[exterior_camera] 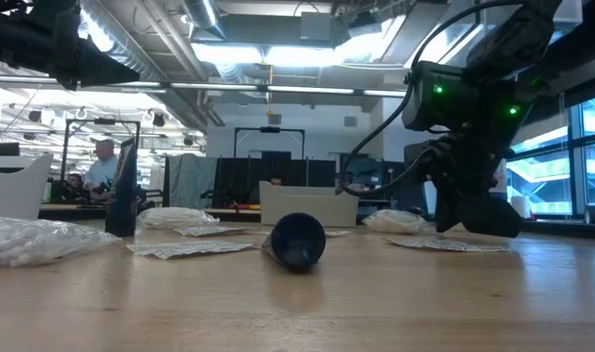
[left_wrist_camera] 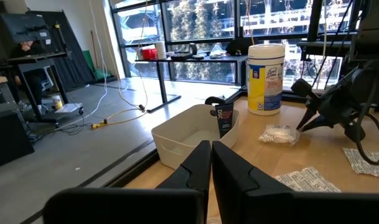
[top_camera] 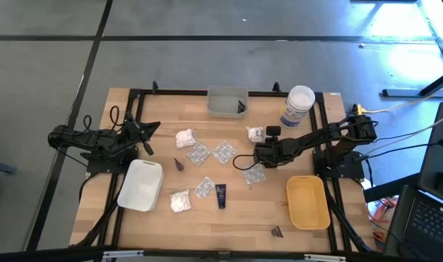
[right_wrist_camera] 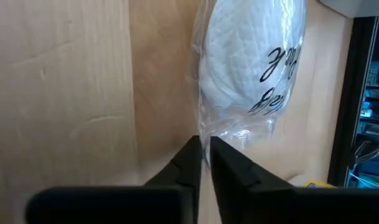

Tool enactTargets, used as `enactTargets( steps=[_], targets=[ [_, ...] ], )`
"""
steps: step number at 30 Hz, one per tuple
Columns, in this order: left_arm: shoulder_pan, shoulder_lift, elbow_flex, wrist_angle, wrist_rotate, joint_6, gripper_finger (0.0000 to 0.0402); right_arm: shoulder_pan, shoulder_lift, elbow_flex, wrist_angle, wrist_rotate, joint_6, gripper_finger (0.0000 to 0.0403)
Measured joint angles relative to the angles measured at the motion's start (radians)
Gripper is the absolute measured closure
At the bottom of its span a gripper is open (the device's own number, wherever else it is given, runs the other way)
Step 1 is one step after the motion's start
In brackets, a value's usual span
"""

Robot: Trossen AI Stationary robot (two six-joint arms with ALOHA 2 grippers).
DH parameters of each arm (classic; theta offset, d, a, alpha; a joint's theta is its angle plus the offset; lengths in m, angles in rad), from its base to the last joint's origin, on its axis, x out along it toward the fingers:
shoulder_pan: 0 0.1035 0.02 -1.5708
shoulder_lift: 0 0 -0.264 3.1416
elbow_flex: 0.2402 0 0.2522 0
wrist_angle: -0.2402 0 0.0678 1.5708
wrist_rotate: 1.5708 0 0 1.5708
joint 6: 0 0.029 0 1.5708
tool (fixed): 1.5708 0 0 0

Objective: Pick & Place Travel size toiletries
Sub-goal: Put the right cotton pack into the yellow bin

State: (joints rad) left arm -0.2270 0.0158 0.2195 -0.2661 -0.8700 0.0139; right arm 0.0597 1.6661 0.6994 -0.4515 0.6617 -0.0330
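Note:
The travel size toiletries lie scattered on the wooden table: silvery packets, white puffy bundles, a dark tube and a dark cone. My right gripper reaches in from the table's right and is shut on one white puffy bundle in a clear wrapper with black writing, at the far right of the scatter. That bundle lies on the table. My left gripper waits shut at the table's left edge, holding nothing. My right gripper pinches the bundle's clear wrapper at its loose edge between its two fingertips. The fingers slant down from the table's right side. The bundle rests flat on the wood, its white padding beyond the fingertips.
A grey tray holding a dark tube stands at the far edge, with a tall white jar to its right. A white tray sits near left and a yellow tray near right. A second dark cone lies by the near edge.

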Motion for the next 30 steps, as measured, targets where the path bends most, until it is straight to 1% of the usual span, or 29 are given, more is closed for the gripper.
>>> enactTargets(
  steps=[2,4,13,21,25,30],
  targets=[
    [0.000,0.000,0.000,0.000,0.000,0.000,0.0389,0.000,0.000,0.000,0.000,0.000,0.000,0.0388],
    [0.000,0.000,0.000,0.000,0.000,0.000,0.0389,0.000,0.000,0.000,0.000,0.000,0.001,0.0396],
    [0.000,0.000,0.000,0.000,0.000,0.000,0.0389,0.004,0.000,0.002,-0.005,0.000,0.033,0.0399],
    [0.000,0.000,0.000,0.000,0.000,0.000,0.0391,0.024,-0.038,0.081,-0.080,-0.031,0.078,0.0401],
    [0.000,0.000,0.000,0.000,0.000,0.000,0.0389,0.042,-0.093,0.126,-0.141,-0.068,0.110,0.0402],
    [0.000,0.000,0.000,0.000,0.000,0.000,0.0391,0.068,-0.183,0.161,-0.193,-0.157,0.176,0.0402]
  ],
)
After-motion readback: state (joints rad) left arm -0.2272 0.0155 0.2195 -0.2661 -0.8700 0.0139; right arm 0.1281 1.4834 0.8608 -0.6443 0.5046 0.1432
